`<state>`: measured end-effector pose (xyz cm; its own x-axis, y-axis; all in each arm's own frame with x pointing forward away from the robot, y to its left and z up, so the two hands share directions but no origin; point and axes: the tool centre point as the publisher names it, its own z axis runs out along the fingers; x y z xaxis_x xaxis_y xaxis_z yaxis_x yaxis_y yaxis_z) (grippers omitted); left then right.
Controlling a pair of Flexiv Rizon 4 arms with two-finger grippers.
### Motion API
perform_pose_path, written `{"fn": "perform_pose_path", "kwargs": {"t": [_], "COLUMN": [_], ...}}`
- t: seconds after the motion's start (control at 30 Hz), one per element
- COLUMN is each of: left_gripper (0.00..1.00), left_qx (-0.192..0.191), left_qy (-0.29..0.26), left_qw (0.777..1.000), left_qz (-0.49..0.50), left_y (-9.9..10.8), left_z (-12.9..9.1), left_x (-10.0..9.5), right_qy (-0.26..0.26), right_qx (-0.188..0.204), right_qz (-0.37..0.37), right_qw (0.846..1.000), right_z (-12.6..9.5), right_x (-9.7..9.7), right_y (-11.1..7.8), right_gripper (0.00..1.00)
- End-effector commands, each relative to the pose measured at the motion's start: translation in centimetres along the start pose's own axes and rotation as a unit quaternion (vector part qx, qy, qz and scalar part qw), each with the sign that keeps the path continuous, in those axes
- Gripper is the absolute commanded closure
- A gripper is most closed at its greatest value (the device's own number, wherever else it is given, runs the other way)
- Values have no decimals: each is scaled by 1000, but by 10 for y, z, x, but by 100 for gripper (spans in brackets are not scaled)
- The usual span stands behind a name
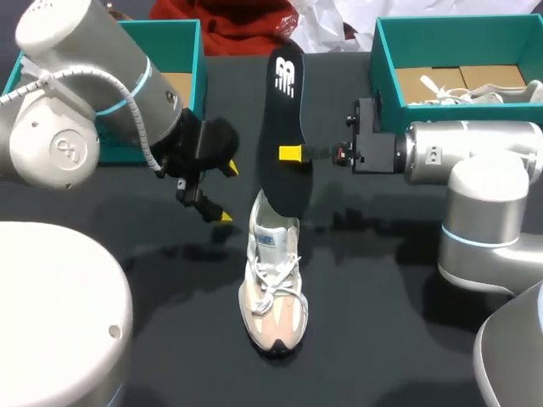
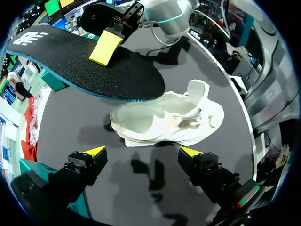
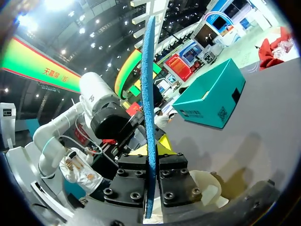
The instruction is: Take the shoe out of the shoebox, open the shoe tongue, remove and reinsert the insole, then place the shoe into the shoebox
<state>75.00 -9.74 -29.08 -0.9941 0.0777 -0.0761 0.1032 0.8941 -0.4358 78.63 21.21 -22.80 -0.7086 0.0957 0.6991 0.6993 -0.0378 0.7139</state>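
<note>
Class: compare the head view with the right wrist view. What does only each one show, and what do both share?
Head view only: the whole shoe on the table, laces showing, and the right shoebox. Right wrist view only: the insole edge-on, a thin blue line clamped between the right gripper's fingers. Both: the insole held up by the right gripper, and the left arm close by.

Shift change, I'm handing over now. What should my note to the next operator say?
Right tool shut on the insole, held above the shoe.
Left tool open, empty, beside the shoe.
Shoe stands on the table, outside the teal shoebox.
Done: shoe out, insole out.
Left: reinsert insole, put shoe in the box.
</note>
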Motion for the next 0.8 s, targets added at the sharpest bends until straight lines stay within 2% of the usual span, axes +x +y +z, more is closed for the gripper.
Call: {"fn": "perform_pose_path", "kwargs": {"t": [0.03, 0.23, 0.47, 0.8], "left_gripper": [0, 0, 0, 0], "left_qx": [-1, -1, 0, 8], "left_qy": [3, 3, 14, 23], "left_qw": [1000, 1000, 1000, 1000], "left_qz": [0, 0, 6, -2], "left_y": [-1, -1, 8, 15], "left_z": [10, 10, 37, 47], "left_x": [-6, -6, 2, 14], "right_qy": [2, 2, 12, 24], "right_qx": [2, 2, 2, -13], "right_qz": [0, 0, -25, -46], "right_qw": [1000, 1000, 1000, 999], "right_z": [12, 12, 18, 26], "right_x": [-7, -7, -6, -12], "right_y": [1, 1, -4, -12], "right_gripper": [100, 100, 100, 100]}}
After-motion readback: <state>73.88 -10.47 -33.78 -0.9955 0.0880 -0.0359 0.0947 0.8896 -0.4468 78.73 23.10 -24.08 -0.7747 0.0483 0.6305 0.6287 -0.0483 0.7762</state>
